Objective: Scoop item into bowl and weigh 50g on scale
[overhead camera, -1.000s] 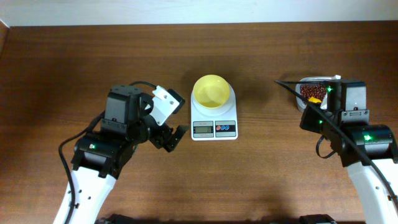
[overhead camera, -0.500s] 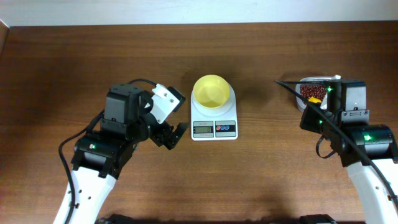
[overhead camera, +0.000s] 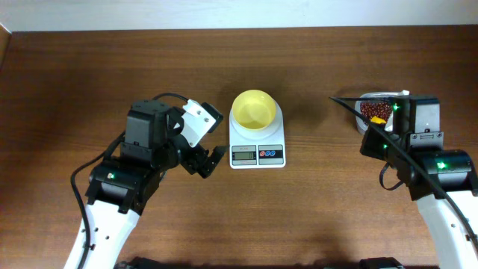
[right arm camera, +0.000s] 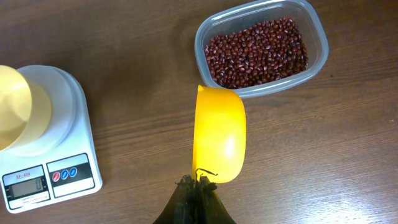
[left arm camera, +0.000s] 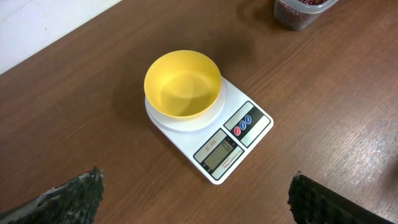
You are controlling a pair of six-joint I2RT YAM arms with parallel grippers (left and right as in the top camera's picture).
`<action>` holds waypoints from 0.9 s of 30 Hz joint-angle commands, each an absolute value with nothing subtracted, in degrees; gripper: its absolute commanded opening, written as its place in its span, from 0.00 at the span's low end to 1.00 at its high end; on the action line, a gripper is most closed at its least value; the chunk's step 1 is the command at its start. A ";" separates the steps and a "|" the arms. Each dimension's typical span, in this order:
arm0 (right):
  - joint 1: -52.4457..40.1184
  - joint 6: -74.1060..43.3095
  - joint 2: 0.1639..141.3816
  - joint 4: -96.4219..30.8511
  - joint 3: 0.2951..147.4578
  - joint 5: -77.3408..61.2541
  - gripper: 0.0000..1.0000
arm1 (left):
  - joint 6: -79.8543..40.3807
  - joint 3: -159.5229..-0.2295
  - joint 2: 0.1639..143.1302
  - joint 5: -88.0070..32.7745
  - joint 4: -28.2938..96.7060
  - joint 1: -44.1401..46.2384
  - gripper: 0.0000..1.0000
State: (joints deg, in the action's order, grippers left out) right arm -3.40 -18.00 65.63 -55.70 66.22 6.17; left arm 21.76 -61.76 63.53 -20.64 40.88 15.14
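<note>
Your left hand (overhead camera: 207, 161), fingers spread fully and holding nothing, has crept a little closer to the small white rectangular digital scale (overhead camera: 257, 155) and now sits just left of it. Your right hand (right arm camera: 198, 186), well to the scale's right, hasn't budged. It is clamped shut on the yellow long-handled plastic scoop (right arm camera: 219, 134). The small round pale-yellow plastic bowl (overhead camera: 252, 108) sits empty on the scale. The small reddish-brown beans (right arm camera: 256, 53) lie in the clear plastic tub (right arm camera: 314, 65), right of the scale, so I judge no scoop has been delivered yet.

Yellow bowl (overhead camera: 254, 109) and scoop (right arm camera: 219, 134), reddish-brown beans (right arm camera: 256, 53)
</note>
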 commanded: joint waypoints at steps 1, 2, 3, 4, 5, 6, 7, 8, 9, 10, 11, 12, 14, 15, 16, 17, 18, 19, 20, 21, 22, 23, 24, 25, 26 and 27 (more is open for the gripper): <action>-3.36 -18.44 64.64 -56.29 67.53 6.26 0.04 | 22.83 -61.54 63.31 -21.67 40.80 14.94 0.99; -3.36 -18.44 64.64 -56.38 67.53 6.26 0.04 | 22.83 -61.54 63.31 -21.67 40.80 14.94 0.99; -3.36 -18.44 64.64 -56.36 67.53 6.26 0.04 | 22.83 -61.54 63.31 -21.67 40.80 14.94 0.99; -3.36 -18.44 64.64 -56.23 67.53 6.28 0.04 | 22.83 -61.54 63.31 -21.67 40.80 14.94 0.99; -3.36 -18.44 64.64 -55.99 67.53 6.28 0.04 | 22.81 -61.54 63.31 -21.67 40.80 14.94 0.99; -3.36 -18.46 64.66 -55.75 67.53 6.28 0.04 | 22.83 -61.54 63.29 -21.65 40.80 14.94 0.99; -3.36 -18.46 64.64 -55.72 67.53 6.28 0.04 | 22.83 -61.54 63.31 -21.65 40.80 14.94 0.99; -3.36 -18.46 64.66 -55.75 67.53 6.26 0.04 | 22.83 -61.54 63.29 -21.67 40.80 14.94 0.99; -3.36 -18.46 64.66 -55.75 67.53 6.26 0.04 | 22.83 -61.54 63.31 -21.67 40.80 14.94 0.99; -3.36 -18.46 64.66 -55.75 67.53 6.26 0.04 | 22.83 -61.54 63.31 -21.65 40.80 14.94 0.99; -3.36 -18.44 64.66 -55.81 67.53 6.28 0.04 | 22.83 -61.54 63.31 -21.67 40.80 14.94 0.99; -3.36 -18.44 64.66 -56.10 67.53 6.28 0.04 | 22.83 -61.54 63.31 -21.67 40.80 14.94 0.99; -3.36 -18.41 64.71 -57.43 67.53 6.26 0.04 | 22.83 -61.54 63.31 -21.65 40.80 14.94 0.99; -3.36 -18.44 64.69 -57.65 67.53 6.26 0.04 | 22.81 -61.54 63.29 -21.65 40.80 14.94 0.99; -3.36 -18.46 64.64 -57.65 67.53 6.22 0.04 | 22.83 -61.54 63.29 -21.67 40.80 14.94 0.99; -3.36 -18.44 64.60 -57.65 67.53 6.22 0.04 | 22.83 -61.54 63.31 -21.65 40.80 14.94 0.99; -3.36 -18.44 64.60 -57.63 67.53 6.26 0.04 | 22.83 -61.54 63.31 -21.67 40.80 14.94 0.99; -3.36 -18.41 64.60 -57.36 67.53 6.31 0.04 | 22.83 -61.54 63.31 -21.67 40.80 14.94 0.99; -3.36 -18.44 64.60 -57.19 67.53 6.33 0.04 | 22.83 -61.54 63.31 -21.67 40.80 14.94 0.99; -3.36 -18.44 64.60 -56.95 67.53 6.31 0.04 | 22.83 -61.54 63.29 -21.65 40.80 14.94 0.99; -3.36 -18.44 64.60 -56.62 67.53 6.31 0.04 | 22.83 -61.54 63.29 -21.65 40.80 14.94 0.99; -3.36 -18.44 64.60 -56.55 67.53 6.31 0.04 | 22.83 -61.54 63.31 -21.67 40.80 14.94 0.99; -3.36 -18.44 64.60 -56.58 67.53 6.31 0.04 | 22.81 -61.54 63.31 -21.65 40.77 14.94 0.99; -3.36 -18.44 64.60 -56.58 67.53 6.31 0.04 | 22.81 -61.54 63.31 -21.65 40.80 14.94 0.99; -3.33 -18.44 64.60 -56.55 67.53 6.33 0.04 | 22.83 -61.54 63.29 -21.67 40.80 14.94 0.99; -3.33 -18.44 64.64 -56.51 67.53 6.33 0.04 | 22.83 -61.54 63.29 -21.67 40.80 14.94 0.99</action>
